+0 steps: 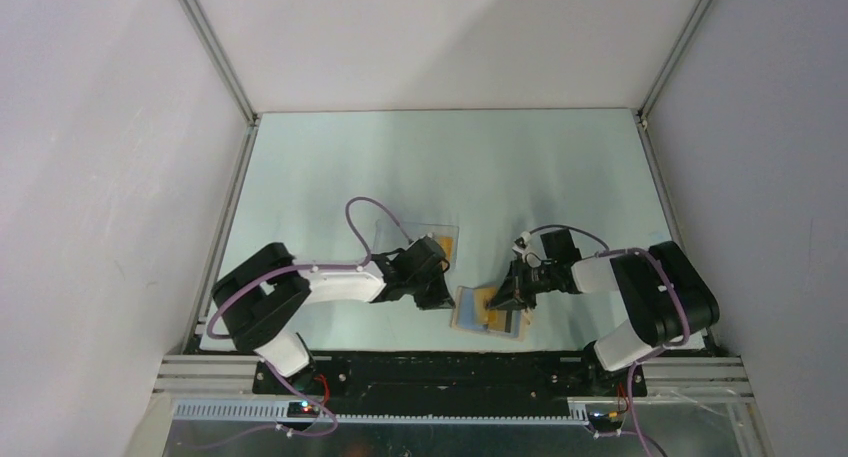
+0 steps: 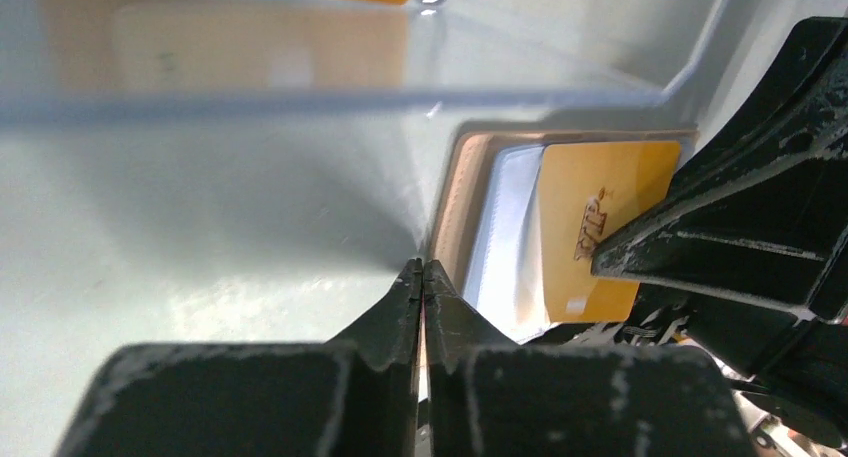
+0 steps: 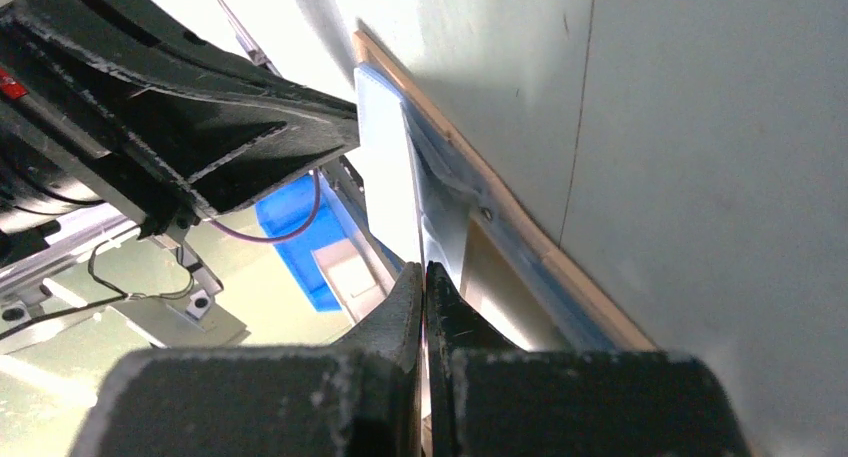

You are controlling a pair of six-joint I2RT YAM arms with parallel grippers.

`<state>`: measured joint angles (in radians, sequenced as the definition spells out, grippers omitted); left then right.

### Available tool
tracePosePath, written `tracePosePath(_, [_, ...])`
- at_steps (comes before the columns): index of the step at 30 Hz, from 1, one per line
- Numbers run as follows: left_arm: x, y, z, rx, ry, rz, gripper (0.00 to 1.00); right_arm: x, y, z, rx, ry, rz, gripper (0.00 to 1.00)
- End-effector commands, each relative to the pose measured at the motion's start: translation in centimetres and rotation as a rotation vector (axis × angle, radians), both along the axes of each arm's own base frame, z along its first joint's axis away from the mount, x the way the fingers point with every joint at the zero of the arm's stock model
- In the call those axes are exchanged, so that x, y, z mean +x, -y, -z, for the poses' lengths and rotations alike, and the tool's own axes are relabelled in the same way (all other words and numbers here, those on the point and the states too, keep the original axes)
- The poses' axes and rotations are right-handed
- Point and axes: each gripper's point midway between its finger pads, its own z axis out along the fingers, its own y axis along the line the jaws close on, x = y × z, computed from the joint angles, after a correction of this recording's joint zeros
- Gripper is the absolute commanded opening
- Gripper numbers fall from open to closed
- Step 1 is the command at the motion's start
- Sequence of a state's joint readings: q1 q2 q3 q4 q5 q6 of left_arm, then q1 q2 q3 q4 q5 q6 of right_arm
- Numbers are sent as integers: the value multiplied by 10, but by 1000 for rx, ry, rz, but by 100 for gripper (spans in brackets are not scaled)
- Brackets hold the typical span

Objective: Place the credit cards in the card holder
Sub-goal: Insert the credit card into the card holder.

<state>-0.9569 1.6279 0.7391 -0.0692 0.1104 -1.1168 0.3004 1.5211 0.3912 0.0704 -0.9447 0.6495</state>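
The tan card holder [image 1: 466,319] lies open near the table's front edge, its pale inner lining up. My right gripper [image 1: 503,299] is shut on an orange-yellow credit card [image 1: 480,299] lying over the holder's pocket. In the left wrist view the card [image 2: 600,207] rests on the lining of the holder [image 2: 455,197]. In the right wrist view my gripper [image 3: 424,269] pinches the card edge-on over the holder [image 3: 560,267]. My left gripper [image 1: 443,299] is shut at the holder's left edge, and in its own view [image 2: 422,267] that edge runs into the jaws. More orange cards [image 1: 442,247] lie in the clear box.
The clear plastic box [image 1: 415,235] stands just behind my left gripper; its wall [image 2: 300,102] fills the top of the left wrist view. The two grippers are close together over the holder. The table's front edge [image 1: 400,349] is just below.
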Motion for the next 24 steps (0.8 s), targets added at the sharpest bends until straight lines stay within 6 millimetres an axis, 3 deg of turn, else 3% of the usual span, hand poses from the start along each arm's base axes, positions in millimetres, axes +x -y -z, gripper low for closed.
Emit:
tracePosePath(1, [4, -18, -16, 26, 81, -54, 8, -9, 1, 5, -10, -3, -84, 0])
tracePosePath(4, [11, -22, -28, 18, 127, -80, 17, -15, 9, 11, -77, -7, -87, 0])
tracePosePath(8, [16, -14, -52, -35, 170, -71, 20, -15, 17, 11, -153, 15, -89, 0])
tracePosePath(13, [13, 23, -67, -120, 162, 57, 21, -14, 20, 6, -196, 29, -82, 0])
tracePosePath(16, [8, 38, -57, -106, 139, 96, 20, -17, 19, 1, -189, 20, -81, 0])
tracePosePath(24, [0, 27, -14, 6, 72, 98, 8, -24, 17, -1, -166, -14, -98, 0])
